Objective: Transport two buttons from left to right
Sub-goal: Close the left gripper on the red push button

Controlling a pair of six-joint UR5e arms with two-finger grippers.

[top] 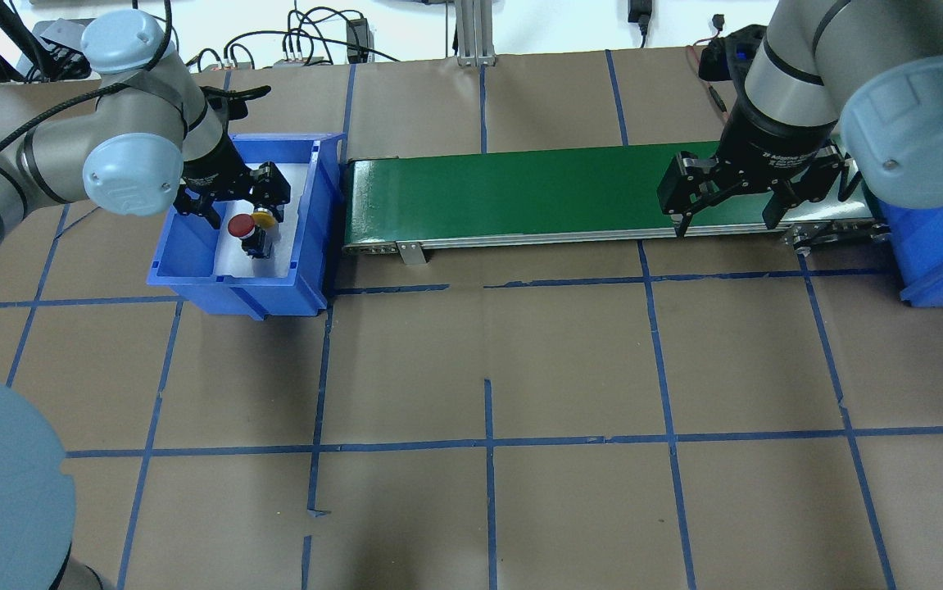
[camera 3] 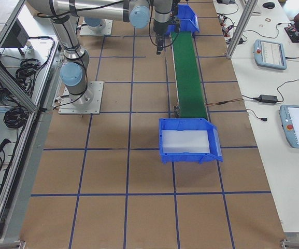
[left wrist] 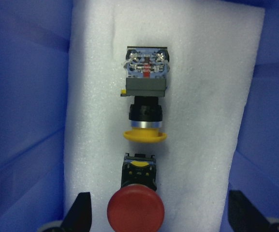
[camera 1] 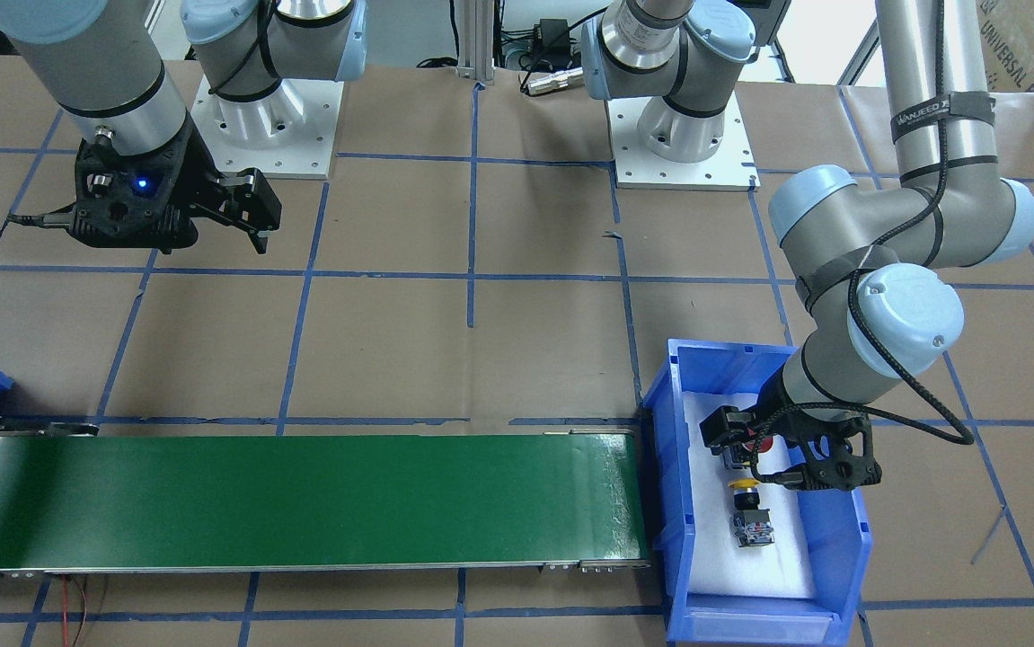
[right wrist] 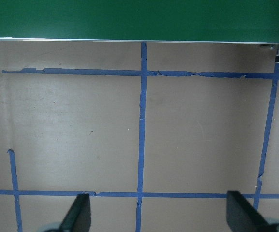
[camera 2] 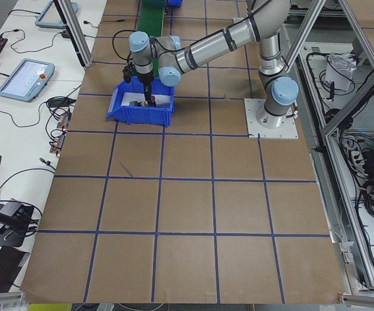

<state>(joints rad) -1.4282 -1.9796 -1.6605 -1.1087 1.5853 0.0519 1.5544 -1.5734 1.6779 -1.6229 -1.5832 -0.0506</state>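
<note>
The left gripper (left wrist: 159, 215) hung low inside the blue bin (top: 233, 291) at the left end of the green conveyor belt (top: 520, 192), its jaws spread wide, with clear gaps between each finger and the red button (left wrist: 135, 209) that sat between them. That button showed its round mushroom cap to the wrist camera (whether it stood fully upright or leaned a little could not be told). Just beyond it, the yellow button (left wrist: 145, 104) lay on its side on the white foam liner (left wrist: 95, 96), with its cap toward the red one and its contact block pointing away; the two were close but apart. The right gripper (top: 725, 221) hovered with its jaws wide and nothing in them, above the brown-papered table (right wrist: 81, 121) beside the belt's near edge, close to the second blue bin (top: 930, 254).
</note>
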